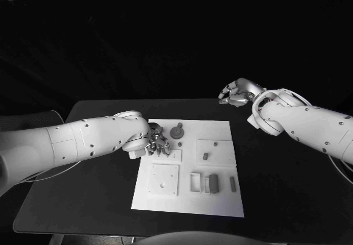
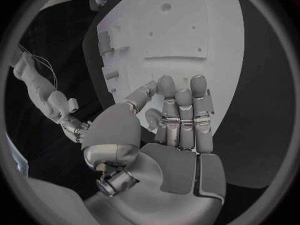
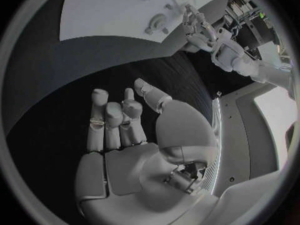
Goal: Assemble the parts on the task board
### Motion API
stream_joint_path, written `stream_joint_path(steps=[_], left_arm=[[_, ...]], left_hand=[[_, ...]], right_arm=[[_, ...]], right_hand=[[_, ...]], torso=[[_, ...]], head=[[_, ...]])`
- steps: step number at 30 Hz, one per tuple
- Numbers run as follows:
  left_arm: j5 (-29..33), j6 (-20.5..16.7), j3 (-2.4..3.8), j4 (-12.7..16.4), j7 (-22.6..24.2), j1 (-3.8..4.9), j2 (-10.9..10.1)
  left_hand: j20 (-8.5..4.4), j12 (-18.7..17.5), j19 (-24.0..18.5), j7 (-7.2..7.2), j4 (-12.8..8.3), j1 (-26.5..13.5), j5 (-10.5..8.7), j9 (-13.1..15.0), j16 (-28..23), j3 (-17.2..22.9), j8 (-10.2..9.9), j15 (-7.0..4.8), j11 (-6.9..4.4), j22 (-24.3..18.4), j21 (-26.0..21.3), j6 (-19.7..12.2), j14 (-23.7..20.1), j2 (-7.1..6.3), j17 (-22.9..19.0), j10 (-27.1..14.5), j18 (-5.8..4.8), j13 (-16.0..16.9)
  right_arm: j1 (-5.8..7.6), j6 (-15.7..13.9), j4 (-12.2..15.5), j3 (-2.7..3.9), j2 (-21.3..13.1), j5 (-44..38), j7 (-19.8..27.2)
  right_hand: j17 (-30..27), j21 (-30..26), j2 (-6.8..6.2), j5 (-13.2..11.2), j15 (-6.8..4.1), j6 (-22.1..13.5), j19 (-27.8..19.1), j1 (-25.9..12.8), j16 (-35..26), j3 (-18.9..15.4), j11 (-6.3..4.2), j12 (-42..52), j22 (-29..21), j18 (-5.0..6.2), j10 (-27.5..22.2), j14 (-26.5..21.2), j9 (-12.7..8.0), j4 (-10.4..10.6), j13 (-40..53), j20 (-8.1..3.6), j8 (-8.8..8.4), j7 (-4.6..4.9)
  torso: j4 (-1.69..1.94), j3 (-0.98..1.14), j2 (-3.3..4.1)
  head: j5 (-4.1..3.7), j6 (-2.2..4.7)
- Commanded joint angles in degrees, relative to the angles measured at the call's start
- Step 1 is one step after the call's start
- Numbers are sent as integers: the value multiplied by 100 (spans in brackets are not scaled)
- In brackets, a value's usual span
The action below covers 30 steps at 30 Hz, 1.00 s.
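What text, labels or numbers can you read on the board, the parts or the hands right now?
None: no readable text.
Task board: plain white, no markings legible.
Parts, such as the round one: no labels visible.
Left hand and right hand: no brand or numbers legible.

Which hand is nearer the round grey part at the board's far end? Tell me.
Left. The left hand hovers over the task board right beside the round grey part; the right hand hangs off the board, beyond its far right corner.
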Motion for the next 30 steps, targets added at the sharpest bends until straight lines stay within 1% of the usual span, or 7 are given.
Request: stream_joint_path(steps=[1, 7, 11, 15, 19, 20, 30], left_arm=[[-24, 114, 3, 8, 77, -1, 22], [-18, 128, 3, 2, 73, -5, 37], [-38, 152, 3, 1, 68, -6, 38], [-55, 175, 3, 0, 68, -6, 39], [-95, 199, 3, 0, 70, -6, 41], [-95, 208, 3, -1, 70, -6, 42], [-114, 228, 3, -1, 63, -7, 41]], left_hand=[[-9, 28, 22, -398, 41, -41, -38, 1156, 33, 6, 21, -40, -32, 107, 28, 689, 15, 4, -7, 0, 119, 6], [-15, 55, 34, -406, 43, -39, -48, 1171, 61, 1, 34, -46, -40, 117, 40, 704, 21, -5, -12, 7, 120, 16], [-24, 90, 52, -417, 49, -39, -52, 1189, 98, -6, 49, -55, -50, 125, 57, 720, 30, -12, -18, 15, 121, 28], [-32, 124, 68, -427, 56, -41, -54, 1207, 135, -15, 66, -64, -60, 130, 77, 737, 36, -15, -23, 23, 122, 41], [-47, 184, 95, -446, 64, -44, -13, 1240, 196, -25, 96, -81, -79, 136, 116, 765, 51, -19, -33, 38, 123, 63], [-52, 200, 103, -451, 66, -47, -11, 1250, 212, -29, 104, -86, -83, 137, 128, 771, 54, -21, -36, 41, 124, 69], [-83, 325, 142, -486, 93, -72, -13, 1331, 337, -59, 169, -121, -116, 142, 222, 817, 76, -48, -57, 58, 124, 114]], right_arm=[[2, 74, 5, 3, 4, 0, 17], [2, 79, 7, 3, 6, 0, 15], [2, 83, 6, 3, 3, 0, 14], [2, 86, 5, 3, 4, 0, 14], [2, 94, 5, 3, 1, 0, 13], [2, 97, 6, 3, 2, 0, 13], [2, 107, 10, 3, 4, 0, 7]], right_hand=[[-5, -36, -25, 19, -39, 22, 8, -16, -37, 44, 11, -23, 66, 86, -53, 17, 6, 5, -9, 10, -21, 54], [-6, -37, -25, 18, -38, 22, 8, -18, -38, 43, 11, -24, 66, 86, -53, 17, 7, 5, -8, 10, -23, 54], [-6, -38, -25, 18, -38, 23, 8, -19, -38, 43, 11, -24, 66, 86, -53, 17, 8, 5, -8, 10, -24, 55], [-6, -38, -25, 17, -38, 23, 8, -20, -38, 43, 12, -25, 67, 86, -53, 17, 9, 5, -8, 11, -24, 55], [-6, -38, -25, 16, -38, 23, 8, -22, -38, 43, 12, -25, 67, 86, -53, 17, 9, 5, -8, 11, -25, 55], [-6, -38, -25, 16, -38, 23, 8, -22, -38, 43, 12, -25, 67, 86, -53, 17, 10, 5, -8, 11, -26, 55], [-6, -40, -24, 15, -37, 23, 7, -23, -38, 43, 12, -26, 67, 86, -53, 16, 11, 5, -8, 12, -28, 55]], torso=[[4, 0, -1], [5, 4, -1], [4, 1, -2], [1, 1, -2], [2, 0, -1], [5, -3, -1], [6, -4, 0]], head=[[-3, -4], [-5, -16], [0, -27], [2, 3], [12, -5], [10, -6], [16, -21]])
